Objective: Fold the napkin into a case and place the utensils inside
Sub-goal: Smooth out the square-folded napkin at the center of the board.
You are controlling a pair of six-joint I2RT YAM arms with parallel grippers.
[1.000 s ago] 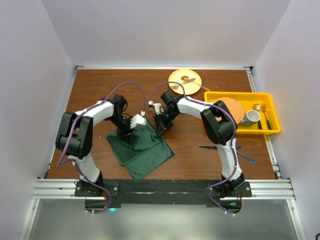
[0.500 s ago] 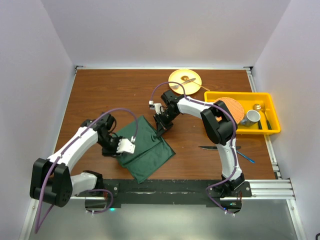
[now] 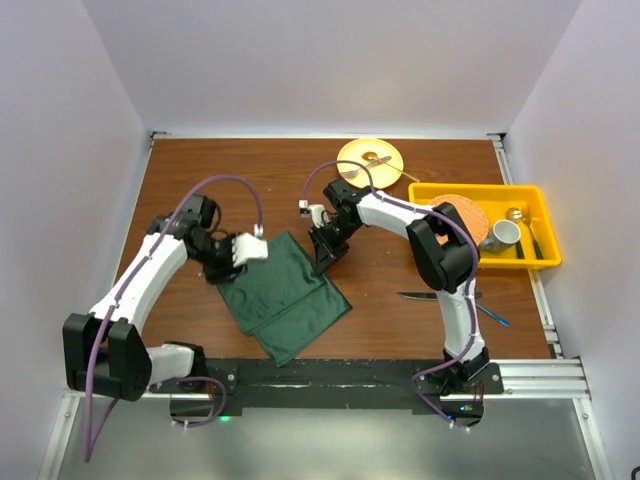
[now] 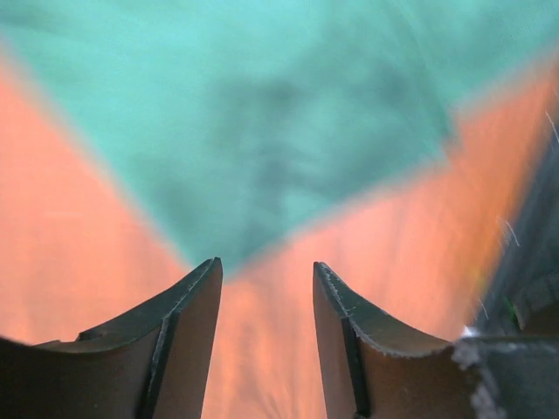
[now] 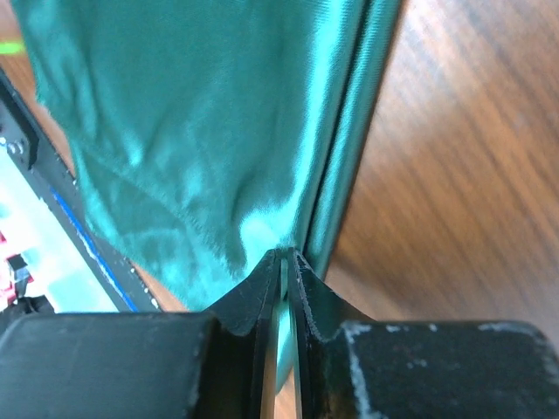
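Note:
The dark green napkin (image 3: 288, 295) lies folded on the brown table, a layered rectangle set at a slant. My left gripper (image 3: 222, 270) hovers open and empty just off its left corner. The left wrist view shows that corner of the napkin (image 4: 262, 113) blurred ahead of my open left gripper (image 4: 266, 271). My right gripper (image 3: 322, 262) is shut on the napkin's right edge. In the right wrist view, my right gripper (image 5: 284, 255) pinches a thin layer of the napkin (image 5: 175, 131). The knife (image 3: 432, 296) and blue fork (image 3: 492, 314) lie at the right, by the right arm.
A yellow plate (image 3: 355, 152) with bare-metal cutlery sits at the back. A yellow bin (image 3: 545, 225) at the right holds an orange disc, a mug and a spoon. The black rail (image 3: 330, 375) runs along the near edge.
My left arm let go of the napkin, swung out to the near left, then came back up to its left corner. The napkin now lies flatter. The right gripper has not moved.

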